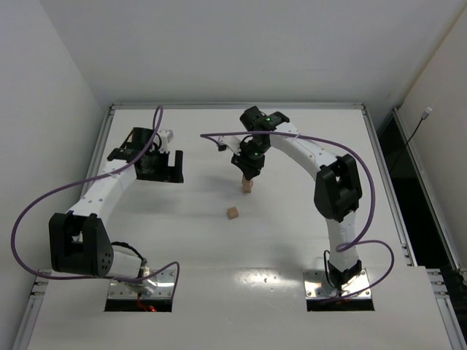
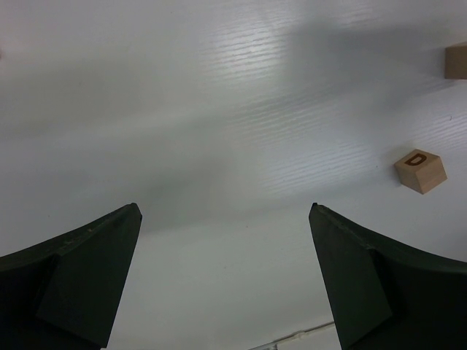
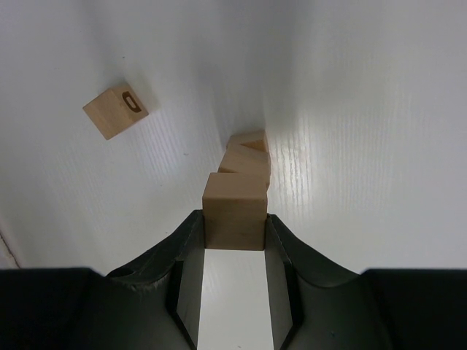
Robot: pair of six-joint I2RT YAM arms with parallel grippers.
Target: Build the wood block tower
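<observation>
My right gripper (image 3: 233,224) is clamped on a wooden cube (image 3: 233,204); just ahead of its fingertips, beneath that cube, stands the wood block tower (image 3: 246,154); a lettered cube (image 3: 114,111) lies ahead and leftward; my left gripper (image 2: 225,219) hangs spread wide over the table (image 2: 219,109).

Left fingers (image 2: 80,277) stood wide apart, dark tips at bottom left and bottom right of view, above white counter (image 2: 219,109). Counter surface showed in gap between tips. Faint grey shadows lay across counter. Small tan wooden block (image 2: 420,170) sat on counter at right, tilted to view, letter D on upper face, beyond right fingertip and clear of it. Second block (image 2: 457,60) farther off, cut by right edge, apart from first.
</observation>
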